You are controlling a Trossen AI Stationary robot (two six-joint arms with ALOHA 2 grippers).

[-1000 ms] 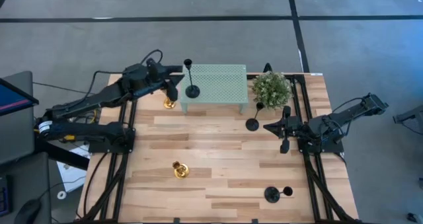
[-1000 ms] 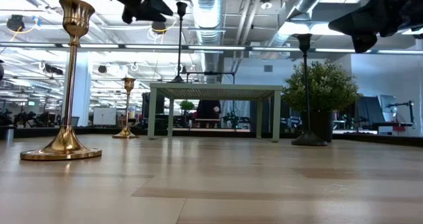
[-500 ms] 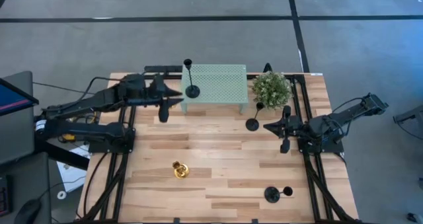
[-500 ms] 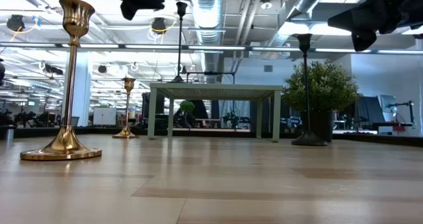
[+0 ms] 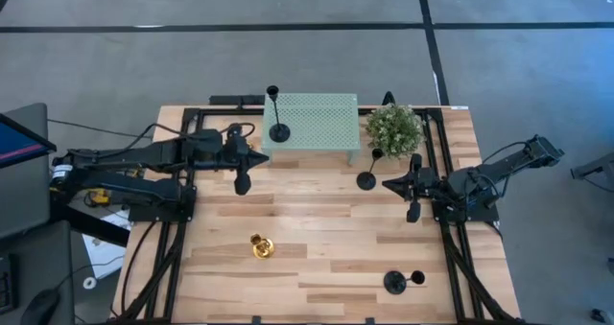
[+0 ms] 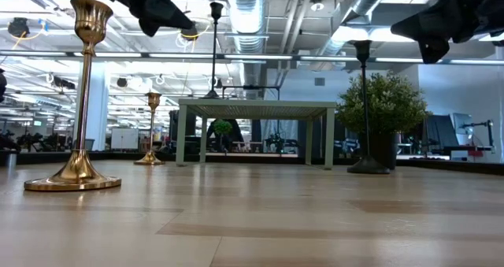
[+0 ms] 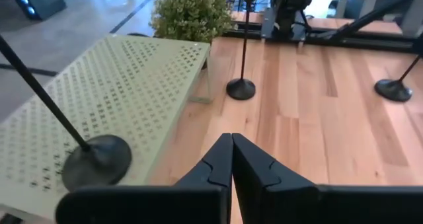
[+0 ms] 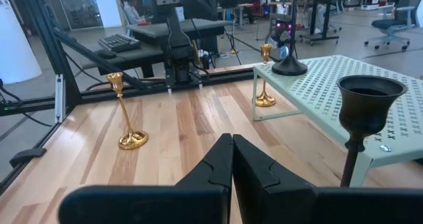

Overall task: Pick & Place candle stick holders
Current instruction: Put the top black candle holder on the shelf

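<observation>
One black candle stick holder [image 5: 278,131] stands by its round base on the mint-green stand [image 5: 321,124]. My left gripper [image 5: 261,158] hangs shut and empty off the stand's left end, above the table. Two more black holders stand on the table: one [image 5: 366,179] beside the plant, another [image 5: 393,282] at the near right. A gold holder [image 5: 261,246] stands near the front. A second gold one [image 8: 266,100] stands by the stand's leg, hidden under my left arm in the high view. My right gripper [image 5: 387,183] is shut just right of the black holder by the plant.
A green potted plant [image 5: 394,127] stands right of the stand at the far edge. Black frame rails run along the table's left and right sides. Bare wood lies between the near gold holder and the near-right black one.
My left gripper has drawn back from the black holder on the stand, moving toward the table's near edge and turning to point toward the right edge. Its fingers have shut on nothing. The black holder stays upright on the stand.
</observation>
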